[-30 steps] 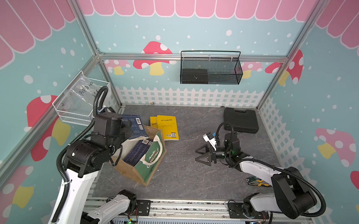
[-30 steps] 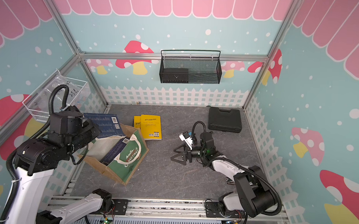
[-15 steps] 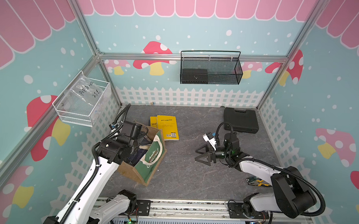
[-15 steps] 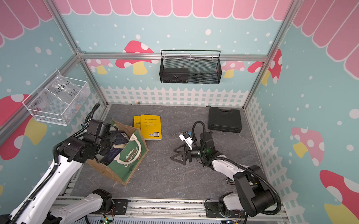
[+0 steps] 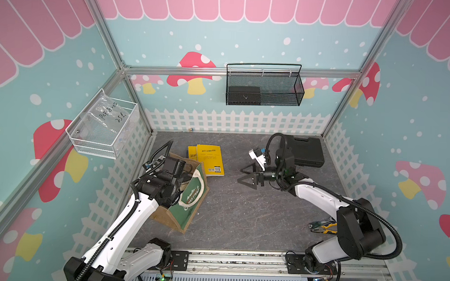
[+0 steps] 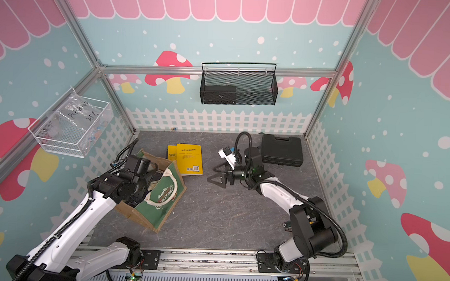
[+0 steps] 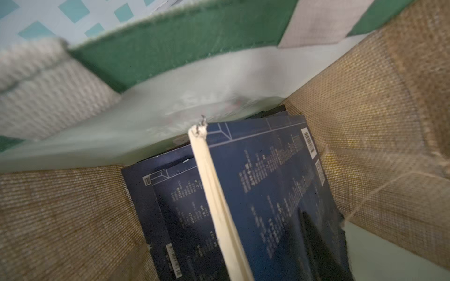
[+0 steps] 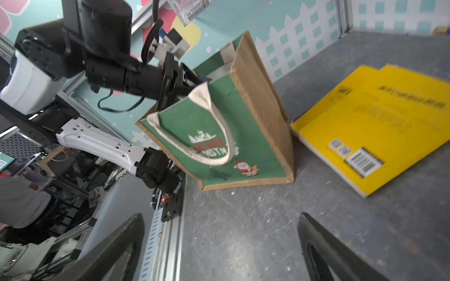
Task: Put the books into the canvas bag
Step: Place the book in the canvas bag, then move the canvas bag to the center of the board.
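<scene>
Moved: left arm has come down, and the left fingers (image 8: 188, 77) now reach into the canvas bag (image 5: 190, 209) mouth.
Navy book (image 7: 267, 194): edge-up inside the bag, over other navy covers.
Left fingers: grip hidden, cannot tell.
Advice: release fully and withdraw straight, clear of the handle (image 8: 220, 126); the bag leans.
Yellow books (image 5: 209, 158): on the tabletop (image 5: 241, 219), just beside the bag.
Right fingers (image 8: 114, 250): spread, empty.
</scene>
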Controlling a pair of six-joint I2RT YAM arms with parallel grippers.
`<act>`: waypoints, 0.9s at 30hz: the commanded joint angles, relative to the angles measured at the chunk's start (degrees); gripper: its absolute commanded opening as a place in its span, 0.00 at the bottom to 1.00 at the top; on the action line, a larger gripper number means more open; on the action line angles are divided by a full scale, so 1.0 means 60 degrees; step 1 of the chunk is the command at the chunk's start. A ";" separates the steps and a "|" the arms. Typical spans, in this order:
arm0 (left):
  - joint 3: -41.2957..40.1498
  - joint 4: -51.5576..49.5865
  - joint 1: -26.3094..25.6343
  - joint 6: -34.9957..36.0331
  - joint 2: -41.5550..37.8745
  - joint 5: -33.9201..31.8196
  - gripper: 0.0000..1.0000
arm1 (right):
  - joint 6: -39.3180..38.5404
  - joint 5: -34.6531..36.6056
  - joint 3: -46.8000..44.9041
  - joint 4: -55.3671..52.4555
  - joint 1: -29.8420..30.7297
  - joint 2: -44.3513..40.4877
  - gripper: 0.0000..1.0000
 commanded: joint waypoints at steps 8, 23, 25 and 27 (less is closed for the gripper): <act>0.0555 -0.0534 0.0151 0.0971 -0.1922 -0.1212 0.98 | -0.2398 0.1115 0.6339 -0.4157 0.1123 0.3764 1.00; 0.2562 -0.1028 0.1980 0.5064 -0.1641 0.0073 0.98 | -0.3690 0.2710 1.3903 -0.8547 0.2869 0.8111 0.97; 0.2566 -0.0915 0.2345 0.5293 -0.1664 0.0413 0.98 | -0.3789 0.2995 1.3903 -0.8658 0.3029 0.8146 0.95; 0.2515 -0.0773 0.2734 0.5476 -0.1671 0.0951 0.98 | -0.3902 0.3396 1.3903 -0.8781 0.3185 0.8198 0.89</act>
